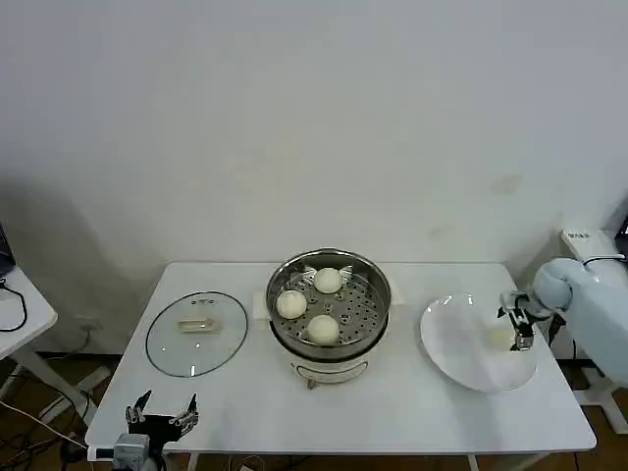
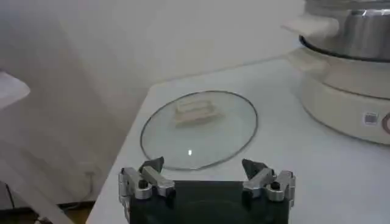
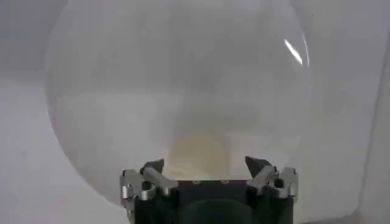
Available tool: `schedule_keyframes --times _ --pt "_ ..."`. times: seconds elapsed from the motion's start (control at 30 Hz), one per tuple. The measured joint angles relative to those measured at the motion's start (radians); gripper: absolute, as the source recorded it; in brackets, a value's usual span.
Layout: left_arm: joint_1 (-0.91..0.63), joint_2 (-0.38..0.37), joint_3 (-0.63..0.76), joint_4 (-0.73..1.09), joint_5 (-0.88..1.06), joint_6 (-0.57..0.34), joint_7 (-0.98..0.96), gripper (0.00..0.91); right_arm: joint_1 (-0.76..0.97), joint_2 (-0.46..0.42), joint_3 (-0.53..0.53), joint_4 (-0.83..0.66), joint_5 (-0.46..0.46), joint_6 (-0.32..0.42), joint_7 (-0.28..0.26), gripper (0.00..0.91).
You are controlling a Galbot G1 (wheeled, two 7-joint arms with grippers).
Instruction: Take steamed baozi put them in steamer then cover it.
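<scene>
The steamer (image 1: pixel 371 316) stands mid-table, a shiny pot on a cream base, with three baozi (image 1: pixel 327 281) (image 1: pixel 290 303) (image 1: pixel 323 329) in its perforated basket. A fourth baozi (image 1: pixel 499 338) (image 3: pixel 198 153) lies on the white plate (image 1: pixel 461 351) at the right. My right gripper (image 1: pixel 518 322) (image 3: pixel 204 164) hangs open just over it, a finger on each side and neither touching. The cover (image 1: pixel 196 332) (image 2: pixel 199 129), a glass lid with a cream handle, lies flat to the left of the steamer (image 2: pixel 350 42). My left gripper (image 1: pixel 162 412) (image 2: pixel 203 165) waits open at the table's front left edge, holding nothing.
The plate (image 3: pixel 109 97) sits near the table's right edge. A small side table (image 1: pixel 20 309) with a cable stands off to the left. Bare tabletop lies in front of the steamer and between it and the plate.
</scene>
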Motion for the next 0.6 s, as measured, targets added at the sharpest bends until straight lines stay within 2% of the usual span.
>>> schedule_keyframes --times 0.6 --pt "-0.001 -0.003 0.002 0.007 0.002 0.000 -0.001 0.907 -0.011 0.033 0.010 -0.059 -0.038 0.018 0.010 0.907"
